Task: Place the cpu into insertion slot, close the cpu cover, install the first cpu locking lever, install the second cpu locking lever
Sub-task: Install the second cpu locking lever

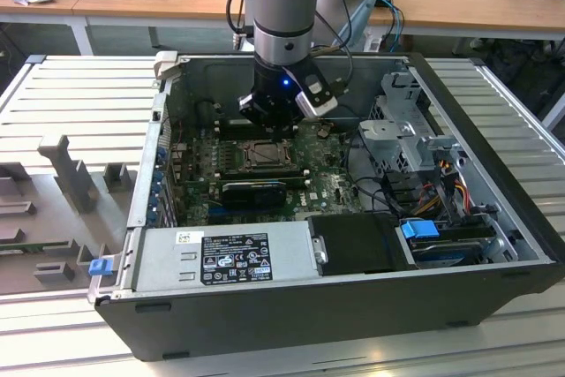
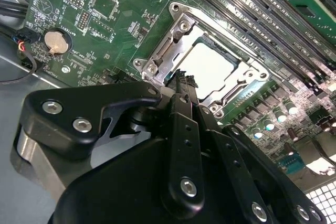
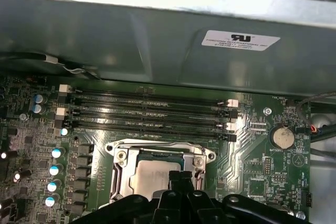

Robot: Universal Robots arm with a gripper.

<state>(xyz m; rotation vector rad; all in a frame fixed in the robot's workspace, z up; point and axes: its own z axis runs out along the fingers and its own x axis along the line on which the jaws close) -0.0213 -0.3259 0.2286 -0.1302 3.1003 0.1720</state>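
directly above the insertion slot [image 2: 210, 69], the gripper [image 2: 181, 80] hangs, fingers pinched together and empty, the cpu [image 3: 157, 177] seated beneath its tips.

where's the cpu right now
The cpu sits in the insertion slot mid-motherboard, framed by the cpu cover in both wrist views, with the gripper just above its edge.

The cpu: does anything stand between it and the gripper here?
Nothing visible does. The cpu already lies in the insertion slot with the cpu cover framing it, and the gripper hangs right at the cover's edge.
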